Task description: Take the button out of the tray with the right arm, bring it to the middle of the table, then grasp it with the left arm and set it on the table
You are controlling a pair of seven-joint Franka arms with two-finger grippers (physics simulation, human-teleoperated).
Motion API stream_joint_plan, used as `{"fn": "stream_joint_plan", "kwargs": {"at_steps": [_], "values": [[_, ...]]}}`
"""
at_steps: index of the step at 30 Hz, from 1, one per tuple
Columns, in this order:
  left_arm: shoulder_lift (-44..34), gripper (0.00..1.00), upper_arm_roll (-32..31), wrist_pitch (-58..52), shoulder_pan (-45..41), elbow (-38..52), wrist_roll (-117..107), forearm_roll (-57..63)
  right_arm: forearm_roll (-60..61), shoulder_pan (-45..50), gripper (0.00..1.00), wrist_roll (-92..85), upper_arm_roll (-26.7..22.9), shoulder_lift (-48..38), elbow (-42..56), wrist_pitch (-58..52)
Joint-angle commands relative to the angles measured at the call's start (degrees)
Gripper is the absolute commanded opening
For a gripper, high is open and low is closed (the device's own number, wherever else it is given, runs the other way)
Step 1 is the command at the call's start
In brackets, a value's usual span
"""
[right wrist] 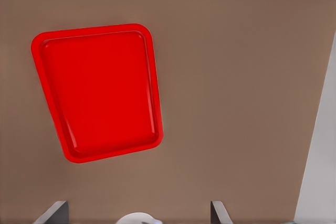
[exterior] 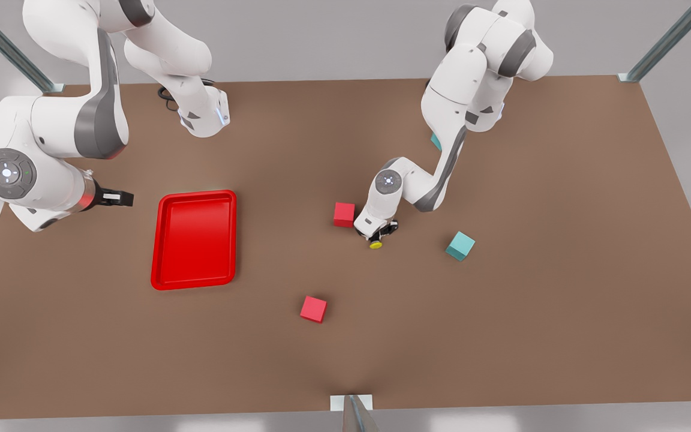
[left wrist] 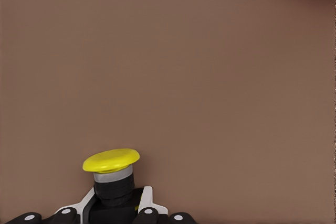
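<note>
I am watching the left hand (exterior: 379, 235) pinching the button (exterior: 376, 243) by its grey body near the middle of the bench (exterior: 531, 312), fingers (left wrist: 145, 201) closed against both sides, the yellow cap pointing toward 6 o'clock in the front view. A red cube (exterior: 344, 214) is sitting just beside that hand at 10 o'clock. The right hand (exterior: 119, 197) is waiting at 9 o'clock of the tray (exterior: 195, 282), holding nothing, and I cannot tell how wide it is standing.
</note>
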Motion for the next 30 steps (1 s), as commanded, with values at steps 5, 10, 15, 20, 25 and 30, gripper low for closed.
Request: {"fn": "stream_joint_plan", "kwargs": {"at_steps": [5,10,15,20,25,30], "values": [[-0.2,0.48,0.4,-0.1,0.1,1.6,0.1,-0.1,0.0,0.1,1.0,-0.6,0.1,-0.1,0.0,0.0],[-1.8,0.48,5.7,-7.5,-0.5,8.6,-3.6,-0.1,0.0,0.2,1.0,-0.5,0.1,-0.1,0.1,0.0],[1.5,0.48,10.2,-20.3,-0.6,19.6,-50.5,13.6,0.0,0.2,1.0,-0.5,0.0,-0.1,0.2,0.1],[4.1,0.48,11.0,-38.1,-3.0,19.9,-109.7,41.1,0.0,0.2,1.0,-0.5,0.0,-0.1,0.3,0.1],[7.4,0.48,10.2,-55.9,-5.5,19.9,-125.5,59.9,0.0,0.7,1.0,-0.5,0.1,-0.1,0.2,0.1],[17.3,0.47,10.5,-58.8,-5.5,23.3,-125.4,70.8,-0.5,1.0,1.0,-0.4,0.1,0.5,0.2,0.1]]}}
